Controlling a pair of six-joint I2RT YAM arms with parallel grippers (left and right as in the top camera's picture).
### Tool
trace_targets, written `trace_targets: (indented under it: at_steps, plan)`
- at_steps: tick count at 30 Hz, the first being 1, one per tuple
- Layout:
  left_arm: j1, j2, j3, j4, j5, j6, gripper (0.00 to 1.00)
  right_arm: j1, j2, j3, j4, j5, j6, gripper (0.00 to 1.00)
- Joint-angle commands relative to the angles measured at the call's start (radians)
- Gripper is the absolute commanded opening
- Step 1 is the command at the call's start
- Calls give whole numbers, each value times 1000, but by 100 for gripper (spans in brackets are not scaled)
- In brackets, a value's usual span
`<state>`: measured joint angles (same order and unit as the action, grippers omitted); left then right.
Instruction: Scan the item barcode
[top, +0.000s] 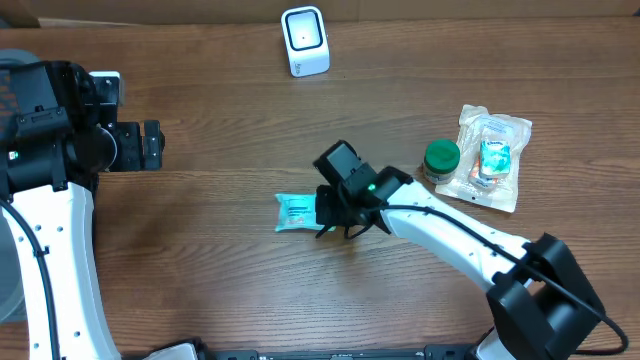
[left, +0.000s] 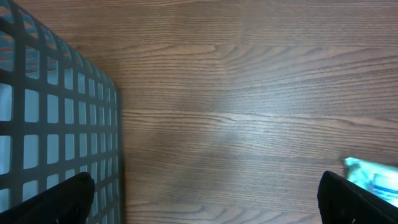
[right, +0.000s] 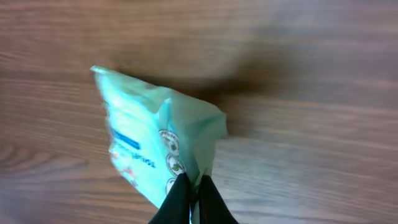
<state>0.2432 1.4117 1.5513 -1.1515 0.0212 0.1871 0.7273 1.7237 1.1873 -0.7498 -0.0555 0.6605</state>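
Brown wood-grain table (top: 230, 290) — evenly lit.

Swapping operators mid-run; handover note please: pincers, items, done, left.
The left pincer is open and empty, at the left by the mesh basket.
The right pincer is shut on an edge of the teal packet, mid-table.
The scanner, a white unit, sits at the far edge, apart from the packet.
The green-lidded jar and clear-bagged item lie to the right, not held.
Done: packet gripped.
Left: carry it to the scanner and present its barcode, which no view shows.
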Motion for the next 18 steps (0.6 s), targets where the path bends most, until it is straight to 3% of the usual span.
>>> trace_targets:
  at_steps: [1,8,18]
  plan:
    - [5,-11,18,3,-3,15,100,1,-37,143,-134,203,-82,4]
    - [5,-11,18,3,-3,15,100,2,-37,396,-408,352,-142,4]
    - [5,-11,18,3,-3,15,99,2,101,403,-595,611,-126,4]
